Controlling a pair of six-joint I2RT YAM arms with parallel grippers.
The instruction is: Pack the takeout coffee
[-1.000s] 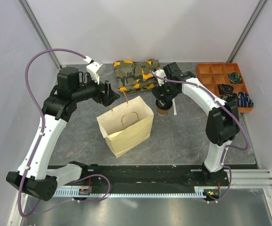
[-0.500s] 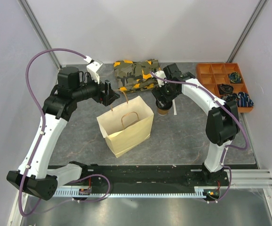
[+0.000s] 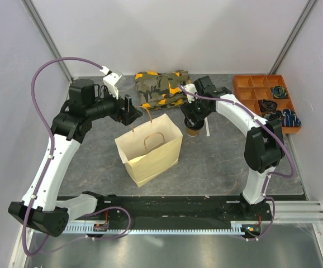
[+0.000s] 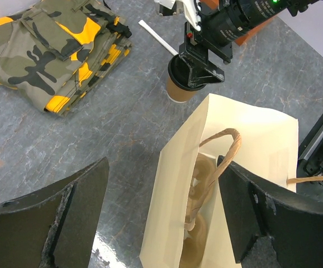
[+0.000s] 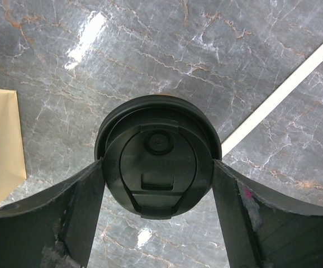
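The takeout coffee (image 3: pixel 193 132), a tan paper cup with a black lid, stands on the grey table right of the paper bag (image 3: pixel 150 153). My right gripper (image 3: pixel 193 124) is above it, and in the right wrist view its fingers (image 5: pixel 86 206) close in on both sides of the lid (image 5: pixel 157 156). The left wrist view shows the cup (image 4: pixel 178 89) under the right gripper (image 4: pixel 203 70). My left gripper (image 3: pixel 129 110) is open over the bag's far rim. One bag handle (image 4: pixel 220 162) rises between its jaws (image 4: pixel 164 167). A brown pulp tray (image 4: pixel 198 223) lies inside the bag (image 4: pixel 251 139).
Folded camouflage cloth (image 3: pixel 161 88) lies behind the bag. A white straw (image 3: pixel 207 127) lies just right of the cup. An orange compartment tray (image 3: pixel 265 100) with small items sits at the back right. Walls close in the table.
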